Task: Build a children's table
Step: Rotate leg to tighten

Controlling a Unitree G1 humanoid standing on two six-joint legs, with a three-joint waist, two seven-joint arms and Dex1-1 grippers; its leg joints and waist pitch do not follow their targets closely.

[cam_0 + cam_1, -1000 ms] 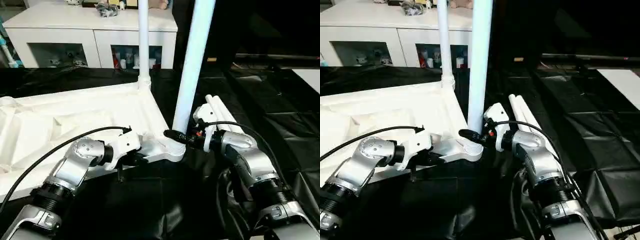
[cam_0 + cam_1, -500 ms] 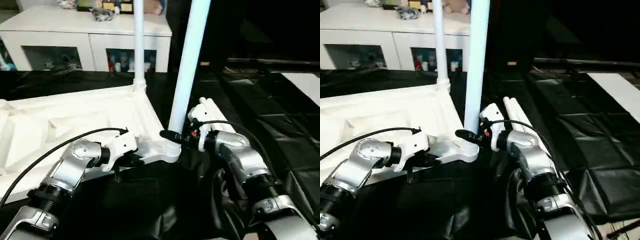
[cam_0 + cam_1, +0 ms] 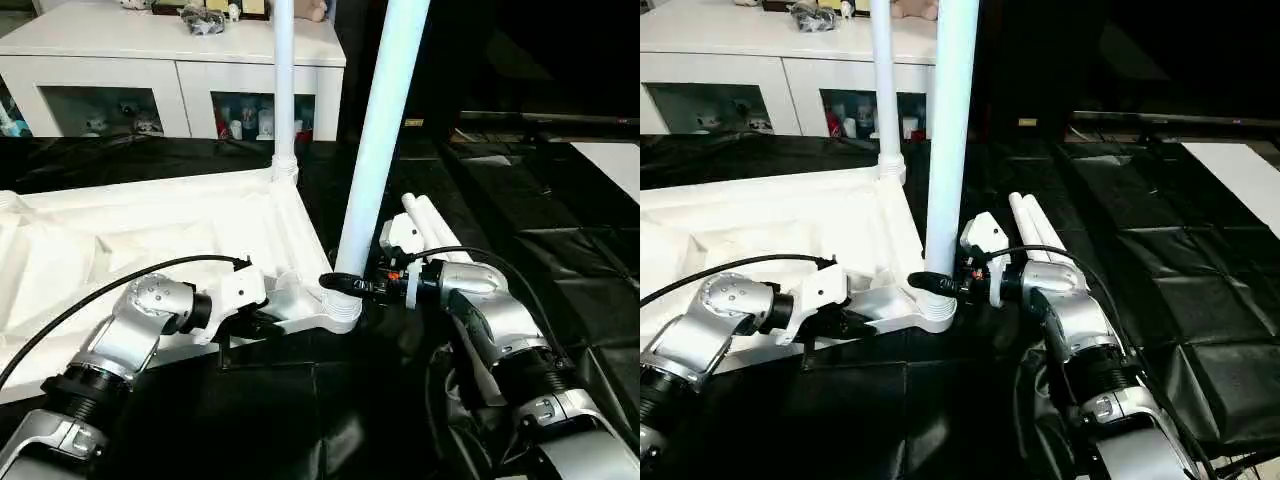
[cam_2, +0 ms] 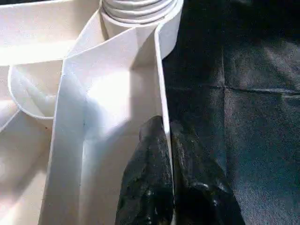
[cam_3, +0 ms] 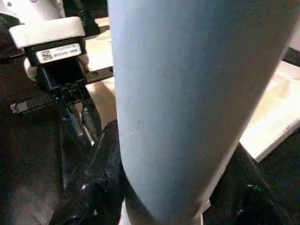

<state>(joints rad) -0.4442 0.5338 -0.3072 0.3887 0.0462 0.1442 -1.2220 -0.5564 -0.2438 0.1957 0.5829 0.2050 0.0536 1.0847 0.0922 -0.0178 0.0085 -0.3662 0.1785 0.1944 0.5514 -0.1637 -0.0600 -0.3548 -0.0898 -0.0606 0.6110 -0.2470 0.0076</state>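
- The right gripper has its two black fingers closed around the base of the near leg, one on each side, just above the near right corner socket of the tabletop.
- The left gripper is shut on the tabletop's thin edge wall, one finger on each side, just left of that same socket.
- The near leg stands almost upright in the socket with its long axis vertical, leaning slightly right toward the top. Pushing or twisting it home would run straight down that axis, and the right arm is the one already on it.
- The tabletop lies upside down on the black cloth, ribs up, stretching left and away.
- A second leg stands upright in the far right corner.
- Two spare legs lie side by side on the cloth behind the right wrist, pointing far-left to near-right.
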